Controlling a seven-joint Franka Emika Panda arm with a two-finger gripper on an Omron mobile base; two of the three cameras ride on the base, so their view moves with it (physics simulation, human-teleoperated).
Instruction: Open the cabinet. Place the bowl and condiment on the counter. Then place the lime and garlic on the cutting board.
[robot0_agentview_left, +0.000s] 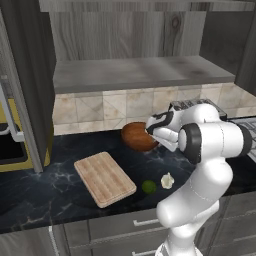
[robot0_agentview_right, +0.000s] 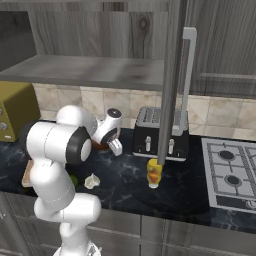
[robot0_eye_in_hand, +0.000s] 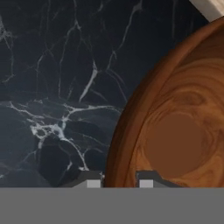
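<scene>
- Fingers (robot0_eye_in_hand: 89, 178) pinched narrow on the rim of the bowl (robot0_eye_in_hand: 175, 131), one tip outside the wall over the counter (robot0_eye_in_hand: 57, 87), the other inside the hollow.
- Gripper (robot0_agentview_left: 150, 131) at the near right edge of the bowl (robot0_agentview_left: 137, 136) in the left base view, wrist bent down toward it.
- Far left in that view: open dark door of the cabinet (robot0_agentview_left: 30, 75), lighter grey shelf (robot0_agentview_left: 140, 72) behind it.
- Next rightward: cutting board (robot0_agentview_left: 105, 178) flat on the black marble-look counter (robot0_agentview_left: 40, 190), lying at an angle, nothing on it.
- Bowl behind the board's far right corner, near the tiled wall; cannot tell whether resting on the counter or lifted just off it.
- Lime (robot0_agentview_left: 148, 187) just beside the board's near right corner, on the counter, not on the wood.
- Garlic (robot0_agentview_left: 167, 180) just right of the lime, close but apart.
- In the right base view: lime (robot0_agentview_right: 73, 180) partly hidden by the arm, garlic (robot0_agentview_right: 91, 181) beside it, bowl (robot0_agentview_right: 100, 144) mostly hidden behind the hand.
- Further right: toaster (robot0_agentview_right: 160, 136) against the wall, condiment (robot0_agentview_right: 154, 173) upright on the counter in front of it, behind the edge of the other open cabinet door (robot0_agentview_right: 171, 80).
- Far right: stove (robot0_agentview_right: 230, 172).
</scene>
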